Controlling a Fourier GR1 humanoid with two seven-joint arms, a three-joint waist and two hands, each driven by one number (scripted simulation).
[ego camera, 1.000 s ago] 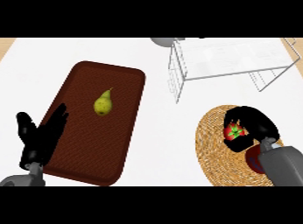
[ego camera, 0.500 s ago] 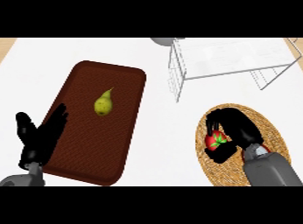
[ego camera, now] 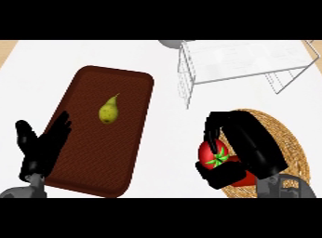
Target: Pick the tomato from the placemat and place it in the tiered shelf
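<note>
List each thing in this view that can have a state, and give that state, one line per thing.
Tomato: held in the right hand, over the placemat's left edge.
Right hand: curled round the tomato.
Left hand: open, resting, lower left.
Pear: lying on the brown tray.
Placemat: round, woven.
Tiered shelf: upright, holding nothing visible.

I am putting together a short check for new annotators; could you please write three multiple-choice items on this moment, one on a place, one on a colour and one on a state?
1. Where does the pear lie?
A. on the brown mat
B. on the woven placemat
C. in the wire shelf

2. What colour is the fruit in the right hand?
A. yellow
B. red
C. purple

3. How is the left hand?
A. shut on the pear
B. pressing on the shelf
C. open, fingers up, holding nothing

Answers: 1 A, the pear sits in the middle of the brown mat; 2 B, the tomato is red with a green calyx; 3 C, it rests with straight fingers at the mat's left edge.
</note>
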